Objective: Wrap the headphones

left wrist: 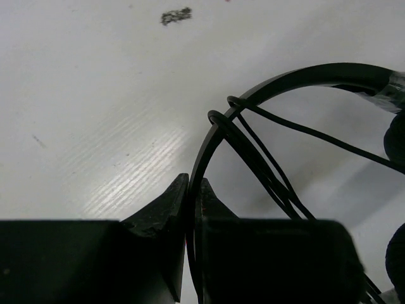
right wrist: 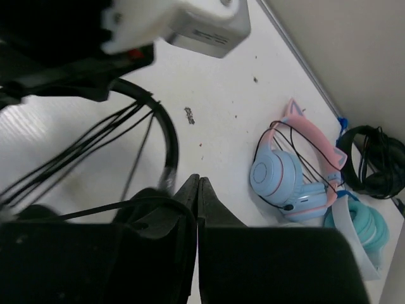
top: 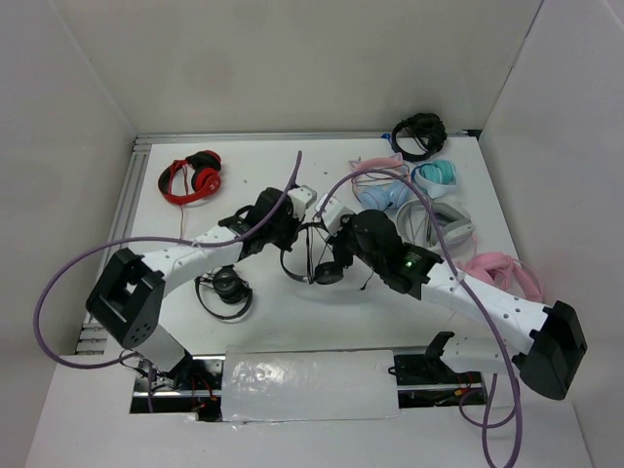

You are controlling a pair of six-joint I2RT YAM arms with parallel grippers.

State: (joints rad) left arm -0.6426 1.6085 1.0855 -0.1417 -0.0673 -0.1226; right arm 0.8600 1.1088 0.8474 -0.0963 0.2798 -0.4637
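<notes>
**At table centre, 2 grippers work 1 headband**

Nearest, the left gripper pinches the headphones by the band. The right gripper looks pressed together, and whether it holds anything is unclear. If tension drops, the cable turns may slip off. Both wrist views show the loops hooked over the band; only the top view shows most of both arms

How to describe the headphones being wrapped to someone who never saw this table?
In the middle of the white table, find the left tool. It grips the headphones: black, thin headband, cable strands across it, the only pair held.
</notes>
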